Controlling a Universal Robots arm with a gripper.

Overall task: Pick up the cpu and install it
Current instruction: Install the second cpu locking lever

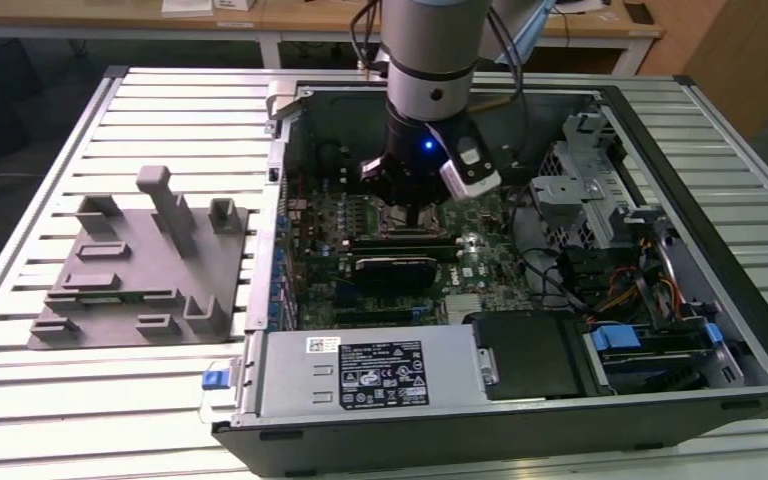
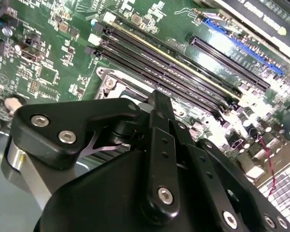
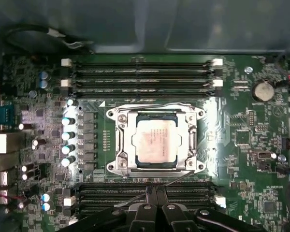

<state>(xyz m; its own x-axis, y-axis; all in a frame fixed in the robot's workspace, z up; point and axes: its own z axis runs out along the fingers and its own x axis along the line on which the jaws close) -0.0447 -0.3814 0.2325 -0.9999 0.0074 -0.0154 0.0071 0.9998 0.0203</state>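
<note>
One grey plastic fixture plate with upright posts, well off to exterior view's left of black linkage gripper. Next along, open black computer case; gripper low over green motherboard inside. Ahead of gripper in first wrist view: small silvery-grey square cpu, seated in metal-framed socket, frame down. Finger opening: cannot tell; grip on anything unclear. Risks, as judgement: misaligned chip bending socket pins; linkage catching black memory slots just beside. Labels: unreadable.

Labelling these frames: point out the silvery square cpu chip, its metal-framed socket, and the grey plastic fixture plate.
cpu (image 3: 155, 145), first wrist view, top plate centre.
socket (image 3: 115, 145), first wrist view, metal frame side.
fixture plate (image 1: 91, 300), exterior view, flat base.
</note>
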